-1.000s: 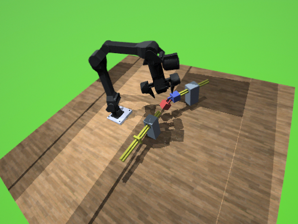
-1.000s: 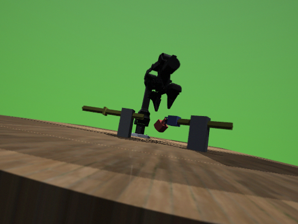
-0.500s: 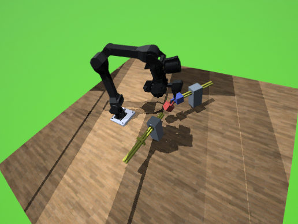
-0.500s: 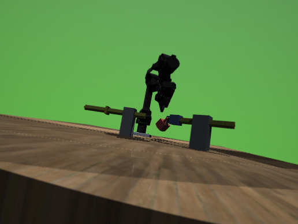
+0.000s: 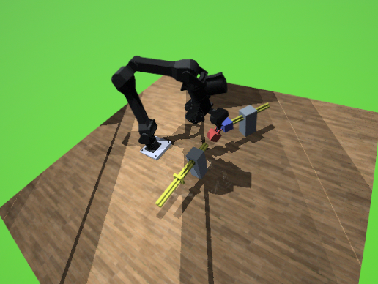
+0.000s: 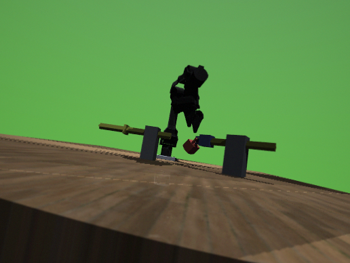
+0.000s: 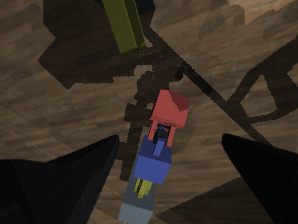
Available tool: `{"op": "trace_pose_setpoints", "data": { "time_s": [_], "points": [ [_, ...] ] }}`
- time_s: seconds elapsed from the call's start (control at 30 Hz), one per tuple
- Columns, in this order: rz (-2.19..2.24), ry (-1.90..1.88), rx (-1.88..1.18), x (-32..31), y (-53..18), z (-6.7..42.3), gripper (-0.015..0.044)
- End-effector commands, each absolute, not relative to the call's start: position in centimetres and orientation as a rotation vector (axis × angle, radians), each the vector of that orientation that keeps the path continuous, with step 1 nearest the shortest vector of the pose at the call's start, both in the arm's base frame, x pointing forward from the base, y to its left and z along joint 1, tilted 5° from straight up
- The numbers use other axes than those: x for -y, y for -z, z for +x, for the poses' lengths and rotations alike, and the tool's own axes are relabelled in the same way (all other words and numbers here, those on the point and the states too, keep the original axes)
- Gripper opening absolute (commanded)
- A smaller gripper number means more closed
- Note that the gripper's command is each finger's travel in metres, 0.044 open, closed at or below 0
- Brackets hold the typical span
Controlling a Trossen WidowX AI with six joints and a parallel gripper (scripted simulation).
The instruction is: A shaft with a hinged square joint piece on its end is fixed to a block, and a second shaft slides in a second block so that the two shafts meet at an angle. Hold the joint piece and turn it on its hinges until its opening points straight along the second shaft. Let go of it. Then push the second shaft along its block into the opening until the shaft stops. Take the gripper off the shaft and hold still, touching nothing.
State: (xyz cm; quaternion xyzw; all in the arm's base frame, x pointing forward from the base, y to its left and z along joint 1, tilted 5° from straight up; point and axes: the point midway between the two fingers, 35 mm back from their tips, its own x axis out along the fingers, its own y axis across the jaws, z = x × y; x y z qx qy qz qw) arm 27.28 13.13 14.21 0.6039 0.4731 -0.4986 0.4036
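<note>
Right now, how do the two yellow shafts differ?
The fixed shaft carries the blue and red joint piece on its end; the sliding shaft ends bare, short of the red piece, and has a small cross collar. Both are yellow and pass through grey blocks.
</note>
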Motion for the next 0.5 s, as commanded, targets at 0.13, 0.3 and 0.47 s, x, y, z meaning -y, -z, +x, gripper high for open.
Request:
{"op": "trace_pose_setpoints", "data": {
  "time_s": [0.13,0.3,0.47],
  "points": [
    [1.734,1.419,-1.085,-13.1,-14.16,27.16,0.044],
    [1.84,1.507,-1.017,-13.06,-14.05,27.12,0.044],
    [1.844,1.511,-1.015,-13.06,-14.05,27.11,0.044]
  ]
}}
